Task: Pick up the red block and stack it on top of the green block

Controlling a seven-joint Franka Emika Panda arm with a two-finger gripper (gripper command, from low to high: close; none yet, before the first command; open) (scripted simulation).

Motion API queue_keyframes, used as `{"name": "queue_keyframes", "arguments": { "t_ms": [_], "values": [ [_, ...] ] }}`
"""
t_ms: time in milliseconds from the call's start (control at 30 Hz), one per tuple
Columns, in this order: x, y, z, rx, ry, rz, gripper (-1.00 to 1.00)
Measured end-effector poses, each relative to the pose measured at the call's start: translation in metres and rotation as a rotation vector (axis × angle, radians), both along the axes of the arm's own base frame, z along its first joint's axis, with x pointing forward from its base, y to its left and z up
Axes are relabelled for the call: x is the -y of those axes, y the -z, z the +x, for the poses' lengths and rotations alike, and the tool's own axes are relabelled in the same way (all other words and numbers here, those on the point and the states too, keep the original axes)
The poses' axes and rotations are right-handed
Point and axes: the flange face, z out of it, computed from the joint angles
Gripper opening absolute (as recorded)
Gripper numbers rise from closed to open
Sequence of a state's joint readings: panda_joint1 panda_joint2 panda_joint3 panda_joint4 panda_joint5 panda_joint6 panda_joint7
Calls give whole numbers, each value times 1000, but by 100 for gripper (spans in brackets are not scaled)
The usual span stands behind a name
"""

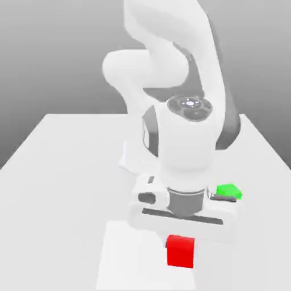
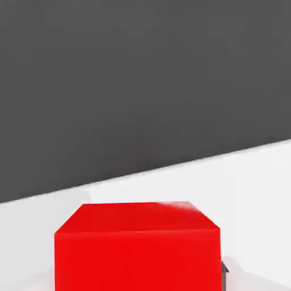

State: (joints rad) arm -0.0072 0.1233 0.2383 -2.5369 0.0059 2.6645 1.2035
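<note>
Between closed fingers of tool point(image 1: 181, 243): red block point(image 1: 181, 253).

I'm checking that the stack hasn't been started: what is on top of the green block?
The gripper's hand hides part of the green block; on its visible part nothing rests.

white tabletop point(image 1: 68, 187) | paler rectangular patch point(image 1: 133, 261) on it | backdrop point(image 1: 57, 45) shading from light to dark grey

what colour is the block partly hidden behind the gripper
Bright green; the block shows best in the exterior view, on its right side.
</note>
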Motion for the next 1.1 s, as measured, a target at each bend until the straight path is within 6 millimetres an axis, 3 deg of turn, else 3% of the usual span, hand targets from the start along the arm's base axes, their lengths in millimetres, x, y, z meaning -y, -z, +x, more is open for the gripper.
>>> {"name": "queue_keyframes", "arguments": {
  "t_ms": [67,200,433,633,1100],
  "values": [
    [-40,-13,-24,-2,-45,17,-100],
    [-89,-30,-75,-11,-92,36,-100],
    [-127,-35,-162,-19,-121,22,-100],
    [-130,-20,-228,-1,-139,-27,-100],
    [-125,30,-226,22,-129,-82,-100]
  ]
}}
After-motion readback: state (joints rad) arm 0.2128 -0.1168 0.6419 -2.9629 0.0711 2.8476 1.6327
